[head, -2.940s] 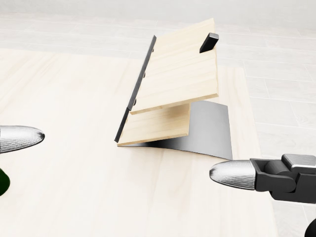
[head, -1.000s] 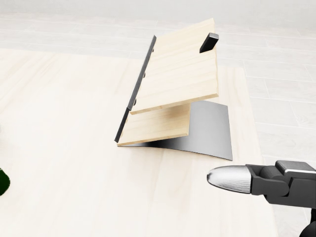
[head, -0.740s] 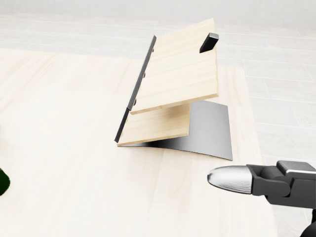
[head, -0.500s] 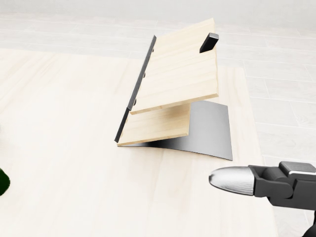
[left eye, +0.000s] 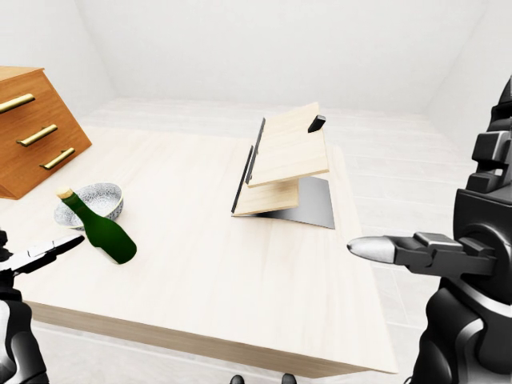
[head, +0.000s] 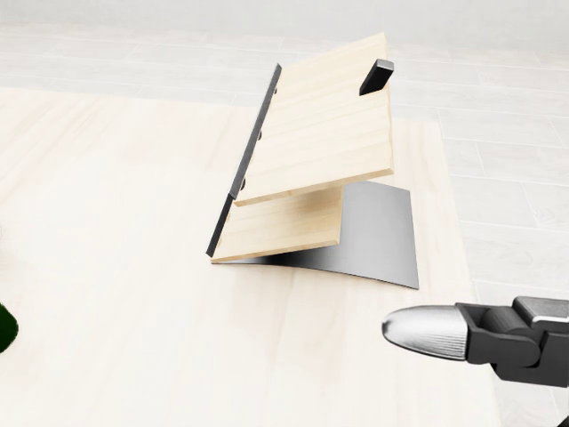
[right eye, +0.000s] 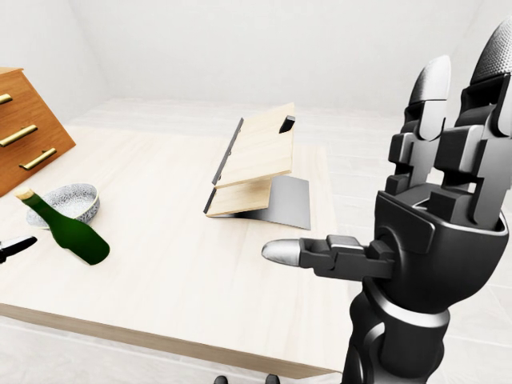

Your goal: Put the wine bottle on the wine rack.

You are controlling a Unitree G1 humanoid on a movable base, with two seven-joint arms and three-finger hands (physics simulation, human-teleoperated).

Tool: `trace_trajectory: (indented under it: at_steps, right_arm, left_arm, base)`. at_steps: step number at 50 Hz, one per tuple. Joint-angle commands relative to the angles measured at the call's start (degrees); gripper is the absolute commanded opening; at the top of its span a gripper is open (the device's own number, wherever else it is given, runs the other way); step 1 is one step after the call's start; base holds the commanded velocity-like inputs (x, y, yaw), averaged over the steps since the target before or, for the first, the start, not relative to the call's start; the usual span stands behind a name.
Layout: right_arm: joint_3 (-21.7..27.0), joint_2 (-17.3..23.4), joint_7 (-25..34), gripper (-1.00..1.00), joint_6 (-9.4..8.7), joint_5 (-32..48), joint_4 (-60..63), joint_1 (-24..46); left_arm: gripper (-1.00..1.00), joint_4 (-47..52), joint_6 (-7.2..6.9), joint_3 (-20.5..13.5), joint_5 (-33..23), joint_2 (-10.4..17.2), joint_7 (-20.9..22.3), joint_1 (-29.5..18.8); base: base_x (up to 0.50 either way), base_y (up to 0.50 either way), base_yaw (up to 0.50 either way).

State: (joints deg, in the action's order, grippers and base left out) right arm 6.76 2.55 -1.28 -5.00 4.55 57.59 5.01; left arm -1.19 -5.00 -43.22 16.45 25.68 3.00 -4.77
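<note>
1. No writing, brand or label is readable on any item; the wine bottle (left eye: 102,230) is plain green glass with a tan cork.
2. The wine bottle stands on the table (left eye: 200,264), near the table's left edge in the left-eye view. It sits just beside the bowl (left eye: 90,202) and well apart from the wine rack (left eye: 282,166).
3. The wine rack consists of two slanted wooden boards on a dark metal base. It stands near the table's far right corner in the left-eye view, and nothing rests on it.
4. A broad stretch of bare tabletop lies between the bottle and the rack.
5. My right hand (right eye: 436,192) is raised over the table's right edge, fingers upright, thumb pointing left. It holds nothing.
6. My left hand (left eye: 36,254) shows only partly at the left edge of the left-eye view, close to the bottle but not touching it. I cannot tell its grip state.
7. I cannot see any contents inside the speckled bowl.
8. A wooden dresser (left eye: 32,128) with brass handles stands at the left.
</note>
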Motion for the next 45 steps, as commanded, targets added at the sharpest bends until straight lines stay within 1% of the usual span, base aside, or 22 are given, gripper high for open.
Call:
trace_trajectory:
  at_steps: [1, 13, 28, 33, 45]
  right_arm:
    - [-0.11, -0.05, -0.07, 1.00, 0.00, 0.05, 0.73, -0.42]
    - [-0.88, -0.55, -0.04, 1.00, 0.00, 0.41, 1.25, -1.77]
    - [-0.95, -0.65, 0.02, 1.00, 0.00, 0.32, 0.63, -1.46]
    - [-1.07, -0.67, -0.06, 1.00, 0.00, 0.40, 0.48, -1.56]
    - [-1.18, -0.77, 0.04, 1.00, 0.00, 0.37, 0.96, -1.99]
  left_arm:
    - [1.00, -5.23, 0.00, 3.24, 0.02, 1.33, -1.35, -1.22]
    - [1.00, -5.55, 0.00, 5.99, -1.27, 2.14, -2.19, -2.59]
    - [1.00, -10.56, 0.00, 8.87, -3.43, 3.67, -3.56, -6.33]
    - [1.00, -13.23, 0.00, 9.36, -3.47, 3.98, -4.04, -7.16]
    - [1.00, -15.34, 0.00, 9.80, -3.13, 4.39, -4.65, -6.98]
  base:
    - [0.00, 0.00, 0.00]
    - [0.00, 0.00, 0.00]
    - [0.00, 0.00, 0.00]
    - [0.00, 0.00, 0.00]
    - [0.00, 0.00, 0.00]
